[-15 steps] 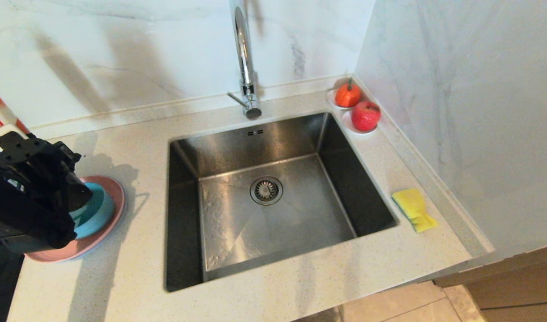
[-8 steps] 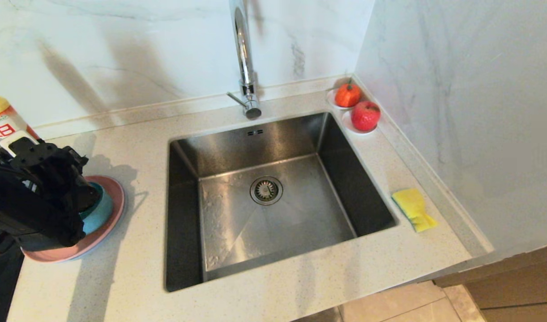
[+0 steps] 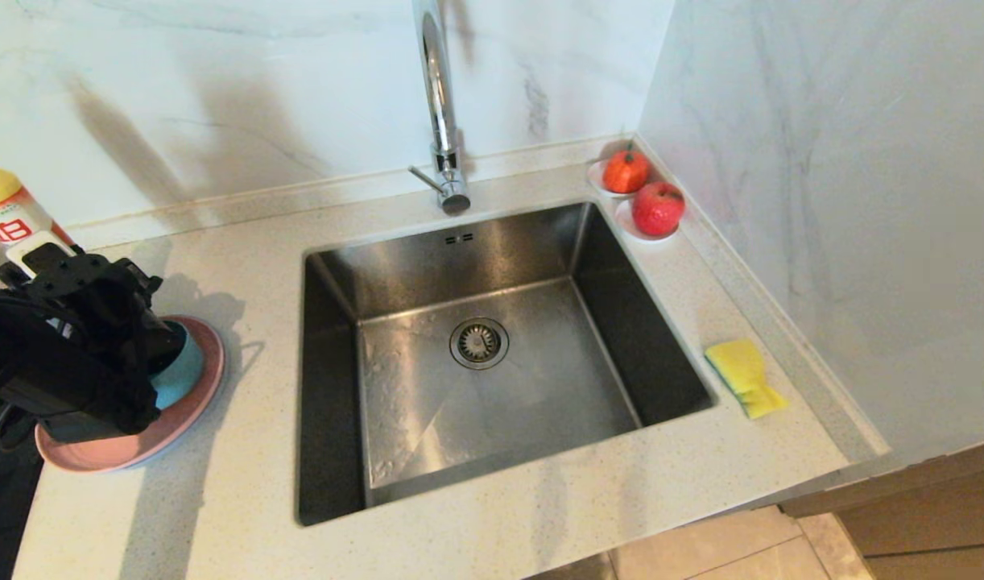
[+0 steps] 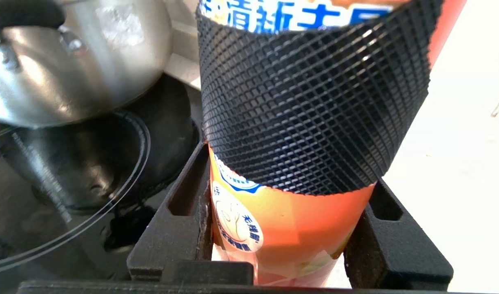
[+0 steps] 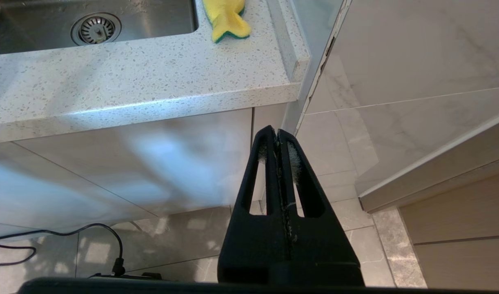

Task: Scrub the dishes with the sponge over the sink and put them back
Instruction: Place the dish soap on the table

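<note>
Left gripper (image 4: pixel 290 228) clamped around orange detergent bottle (image 4: pixel 290 241) near counter's left edge, above teal-blue round bowl (image 3: pixel 178 374) stacked on pink round plate (image 3: pixel 182 419). Yellow rectangular sponge (image 3: pixel 744 376) on counter right of stainless steel sink (image 3: pixel 492 387). Right gripper (image 5: pixel 278 136) closed, parked in front of counter.

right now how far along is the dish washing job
Done: nothing visibly; the sink holds no dish. The teal bowl sits on the pink plate left of the sink, and the sponge lies untouched on the counter at its right. In hand: the left gripper appears closed on an orange bottle. The right gripper hangs shut in front of the counter. Left: all scrubbing and putting back.
</note>
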